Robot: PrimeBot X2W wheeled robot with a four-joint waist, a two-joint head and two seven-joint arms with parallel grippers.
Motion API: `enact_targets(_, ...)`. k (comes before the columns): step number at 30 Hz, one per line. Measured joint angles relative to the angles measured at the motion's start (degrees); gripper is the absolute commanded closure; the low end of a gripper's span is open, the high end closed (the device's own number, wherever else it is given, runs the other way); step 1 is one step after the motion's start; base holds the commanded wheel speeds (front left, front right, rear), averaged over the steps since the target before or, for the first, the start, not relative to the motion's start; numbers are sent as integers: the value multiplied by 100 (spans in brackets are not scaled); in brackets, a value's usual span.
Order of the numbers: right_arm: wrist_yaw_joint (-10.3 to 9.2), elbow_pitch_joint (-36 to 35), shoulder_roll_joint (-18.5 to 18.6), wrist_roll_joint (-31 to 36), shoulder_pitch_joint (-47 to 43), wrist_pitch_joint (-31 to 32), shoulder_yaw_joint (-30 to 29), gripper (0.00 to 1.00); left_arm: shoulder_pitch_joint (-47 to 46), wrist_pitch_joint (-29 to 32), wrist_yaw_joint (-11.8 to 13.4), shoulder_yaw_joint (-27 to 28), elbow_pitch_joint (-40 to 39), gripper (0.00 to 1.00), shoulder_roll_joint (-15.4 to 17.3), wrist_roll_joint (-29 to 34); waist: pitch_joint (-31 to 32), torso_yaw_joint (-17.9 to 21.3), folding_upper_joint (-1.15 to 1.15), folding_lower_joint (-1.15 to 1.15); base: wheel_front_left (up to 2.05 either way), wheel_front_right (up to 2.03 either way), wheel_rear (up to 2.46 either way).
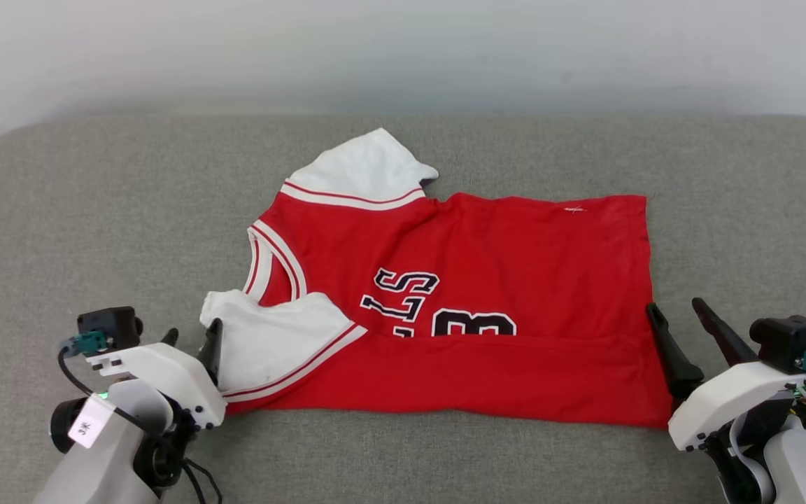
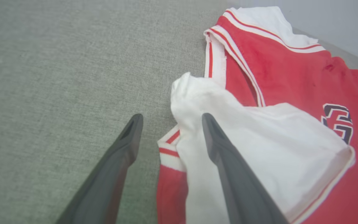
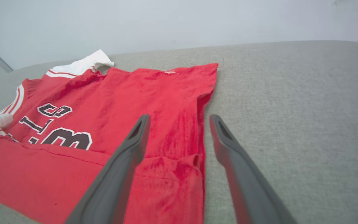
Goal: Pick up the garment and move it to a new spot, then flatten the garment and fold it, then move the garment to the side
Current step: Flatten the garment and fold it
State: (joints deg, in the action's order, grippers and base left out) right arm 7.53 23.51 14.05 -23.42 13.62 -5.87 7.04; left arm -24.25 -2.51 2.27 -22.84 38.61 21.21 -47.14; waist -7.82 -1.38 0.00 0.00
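The garment (image 1: 487,266), a red jersey with white sleeves and black print, lies spread on the grey cushion with its near long edge folded over the lettering. My left gripper (image 1: 189,339) stands open at the near white sleeve (image 2: 259,137), one finger over the cloth, the other over bare cushion. My right gripper (image 1: 676,311) stands open at the garment's right hem (image 3: 194,124), its fingers (image 3: 129,155) straddling that edge. Nothing is gripped by either one.
The grey padded surface (image 1: 95,210) reaches to a pale wall (image 1: 403,49) at the back. Its rounded corners show at the far left and far right. Bare cushion (image 3: 291,109) lies to the right of the garment and in front of it.
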Motion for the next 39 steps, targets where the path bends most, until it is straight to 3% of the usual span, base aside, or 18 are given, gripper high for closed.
enact_targets(6, 0, -368, -107, 162, -230, -80, -229, 0, 10, 70, 90, 89, -197, 0, 246, -10, 244, 45, 0, -1, 0, 0, 0)
enact_targets(10, -1, -690, -225, 334, -441, 5, -435, 0, 85, 470, 102, 102, -528, 0, 510, -98, 334, 80, 0, -1, 0, 0, 0)
enact_targets(23, -1, -1581, -641, 661, -794, 376, -792, 0, 686, 3203, 591, -85, -2550, 0, 1566, -717, 80, 190, 0, -1, 0, 0, 0)
enact_targets(32, -1, -1653, -761, 649, -664, 422, -754, 0, 764, 3874, 932, -281, -2898, 0, 1729, -749, -281, 382, 0, -1, 0, 0, 0)
enact_targets(39, -1, -1582, -776, 542, -548, 414, -795, 0, 662, 4079, 866, -391, -2585, 0, 1642, -810, -538, 539, 0, -1, 0, 0, 0)
